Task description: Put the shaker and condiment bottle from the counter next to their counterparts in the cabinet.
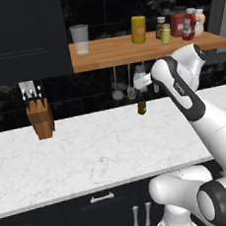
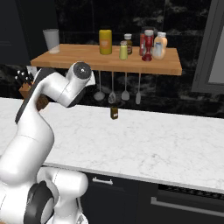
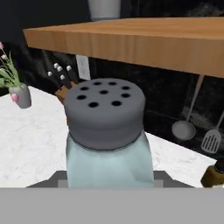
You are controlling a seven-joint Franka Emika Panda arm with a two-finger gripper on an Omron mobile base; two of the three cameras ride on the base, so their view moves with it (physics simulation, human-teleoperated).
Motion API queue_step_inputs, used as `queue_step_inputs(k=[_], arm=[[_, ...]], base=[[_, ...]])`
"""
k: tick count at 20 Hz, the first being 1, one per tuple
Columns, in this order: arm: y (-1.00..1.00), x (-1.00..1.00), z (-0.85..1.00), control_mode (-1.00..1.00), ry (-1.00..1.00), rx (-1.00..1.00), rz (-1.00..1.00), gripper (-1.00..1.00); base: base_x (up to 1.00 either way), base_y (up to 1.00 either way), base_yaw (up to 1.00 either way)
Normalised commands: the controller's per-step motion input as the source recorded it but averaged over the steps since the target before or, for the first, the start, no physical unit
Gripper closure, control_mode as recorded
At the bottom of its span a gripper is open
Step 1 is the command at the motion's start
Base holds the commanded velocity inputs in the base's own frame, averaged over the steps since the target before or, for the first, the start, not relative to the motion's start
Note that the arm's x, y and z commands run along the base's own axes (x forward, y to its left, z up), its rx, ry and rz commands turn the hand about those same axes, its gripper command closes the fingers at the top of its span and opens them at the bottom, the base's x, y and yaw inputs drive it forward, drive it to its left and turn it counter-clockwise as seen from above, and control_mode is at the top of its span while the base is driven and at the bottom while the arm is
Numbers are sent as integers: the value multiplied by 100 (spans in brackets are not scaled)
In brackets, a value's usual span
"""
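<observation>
Gripping the shaker (image 3: 106,135) right in front of the hand camera, pale blue-green glass under a grey cap dotted with holes, jaws shut on its lower body. Seen from the left base view, gripper (image 1: 142,83) hanging just under the front edge of the cabinet (image 1: 118,55) shelf, shaker (image 1: 139,77) raised clear of the counter (image 1: 89,147). Hanging behind it, below the plank, a row of ladles and spatulas (image 2: 118,92). Up on the shelf at the right end, counterparts (image 2: 146,45) clustered together: yellow-green jar (image 2: 124,50), dark brown bottle (image 2: 127,43), red pieces and a pale bottle. Among them the red condiment bottle (image 2: 148,45) with its white label, already standing on the plank. Further left along the shelf, yellow canister (image 2: 105,42), then clear glass cup (image 2: 51,40) at the far end. Down on the marble, small brown bottle (image 2: 114,113) standing near the back wall, knife block (image 1: 40,120) well off to the left, and a little vase of tulips (image 3: 15,85) beyond it.
</observation>
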Motion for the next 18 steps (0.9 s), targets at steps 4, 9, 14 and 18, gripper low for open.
queue_step_inputs(k=[4,9,14,18], arm=[[-23,-30,57,-100,-8,0,-19,100],[-29,-63,36,-100,-11,0,-18,100],[-31,-71,31,-100,-10,0,-18,100],[-30,-66,51,-100,-5,0,-19,100]], base=[[0,0,0],[0,0,0],[0,0,0],[0,0,0]])
